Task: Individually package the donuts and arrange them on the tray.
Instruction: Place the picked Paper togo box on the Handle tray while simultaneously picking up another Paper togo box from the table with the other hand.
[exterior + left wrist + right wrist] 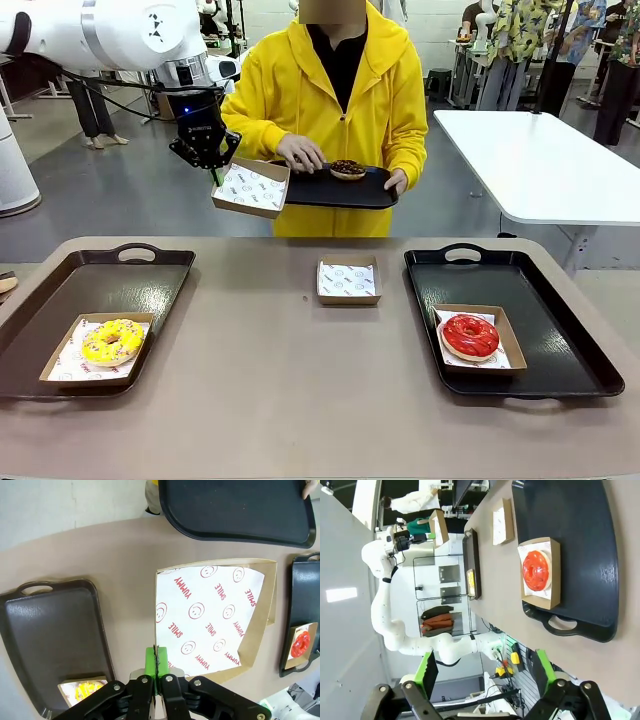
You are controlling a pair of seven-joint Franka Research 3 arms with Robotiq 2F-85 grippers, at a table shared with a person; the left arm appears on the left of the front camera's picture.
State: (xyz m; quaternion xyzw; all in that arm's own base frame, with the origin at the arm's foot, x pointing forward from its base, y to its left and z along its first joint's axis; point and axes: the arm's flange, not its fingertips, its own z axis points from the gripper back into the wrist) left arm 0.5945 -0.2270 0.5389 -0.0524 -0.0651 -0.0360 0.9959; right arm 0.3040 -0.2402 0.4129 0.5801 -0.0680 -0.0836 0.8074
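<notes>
Ref. point: ctr box [348,281], a square cardboard box w/ printed paper liner, standing on the table [300,410]. It was empty.

To robot's left of ctr box: brown tray [110,285], flat on the table. It carried the left box [85,381], paper-lined, at the tray's near end. Yellow sprinkled donut [112,341] lay inside, on the liner.

To robot's right of ctr box: black tray [550,320], also flat. The right box [488,369], same type, sat toward its near end w/ red-glazed donut [470,335] inside.

Beyond ctr box, raised off the table: person [330,80] held a serving tray [330,192], dark. Chocolate donut [348,169] w/ pale sprinkles sat directly on it, in no box. One hand [300,153] rested just beside that donut; other hand [397,181] gripped the tray's edge.

Beyond ctr box and to robot's left, in the air: L gripper [213,172] was clenched on the rim of the held box [250,188], which was lined, empty and tilted. Its far side met the serving tray's edge; touching or merely overlapping, could not tell. In the left wrist view the green pads were pinched together on the box edge.

R gripper [485,655]: released, fingers spread wide, nothing between them. It stood off to robot's right of ctr box, past the black tray's handle.
</notes>
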